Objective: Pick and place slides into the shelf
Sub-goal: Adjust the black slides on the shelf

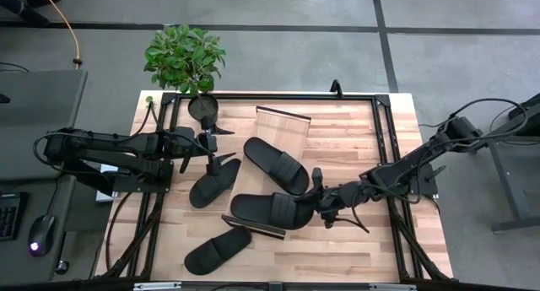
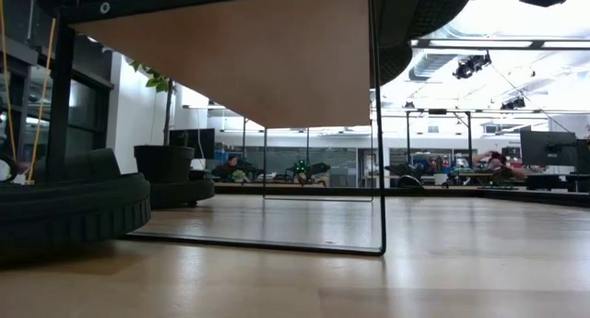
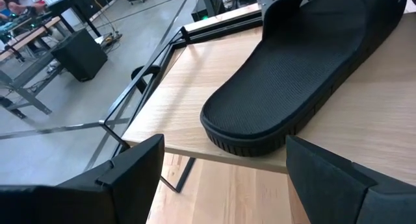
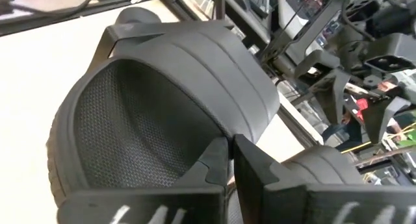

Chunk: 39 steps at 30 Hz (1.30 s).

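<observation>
Slides: the right gripper [image 1: 319,200], jaws shut at one sandal's strap [image 4: 188,62], sits at four o'clock; the left gripper [image 1: 221,148], wide open and empty, at nine.

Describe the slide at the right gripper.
The slide is black and rubbery-looking, with a flat sole, a mesh-textured footbed and a wide ribbed strap. It lies sole down, crosswise on the shelf near its front end. A second slide lies close behind it on the same plank. The right gripper is shut at the strap's edge. Whether it pinches the strap cannot be told.
</observation>
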Each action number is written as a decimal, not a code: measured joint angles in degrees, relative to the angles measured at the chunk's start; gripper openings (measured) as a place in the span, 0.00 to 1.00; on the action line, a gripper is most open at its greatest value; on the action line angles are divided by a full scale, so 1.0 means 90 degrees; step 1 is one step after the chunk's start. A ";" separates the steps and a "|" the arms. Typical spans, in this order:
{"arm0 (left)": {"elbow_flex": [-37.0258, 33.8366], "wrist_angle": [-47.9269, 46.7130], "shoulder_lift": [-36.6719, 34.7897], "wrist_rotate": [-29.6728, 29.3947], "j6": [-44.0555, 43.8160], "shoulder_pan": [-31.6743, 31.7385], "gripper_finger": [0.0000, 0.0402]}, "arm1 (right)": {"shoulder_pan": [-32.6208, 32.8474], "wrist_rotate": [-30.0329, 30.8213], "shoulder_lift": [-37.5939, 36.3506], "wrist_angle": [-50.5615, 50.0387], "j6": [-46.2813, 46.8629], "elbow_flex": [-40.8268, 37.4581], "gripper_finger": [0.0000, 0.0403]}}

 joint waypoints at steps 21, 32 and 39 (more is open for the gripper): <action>0.0000 0.0000 0.0000 0.0000 0.0019 0.0000 0.75 | -0.0114 -0.0129 0.0641 0.0457 0.0005 0.0316 0.00; 0.0000 -0.0005 0.0000 0.0000 0.0017 0.0000 0.75 | -0.0132 -0.0132 0.0734 -0.0036 0.0207 0.0748 0.00; 0.0000 -0.0005 0.0000 0.0002 0.0017 0.0000 0.75 | -0.0166 -0.0078 0.0914 0.0144 0.0262 0.0750 0.00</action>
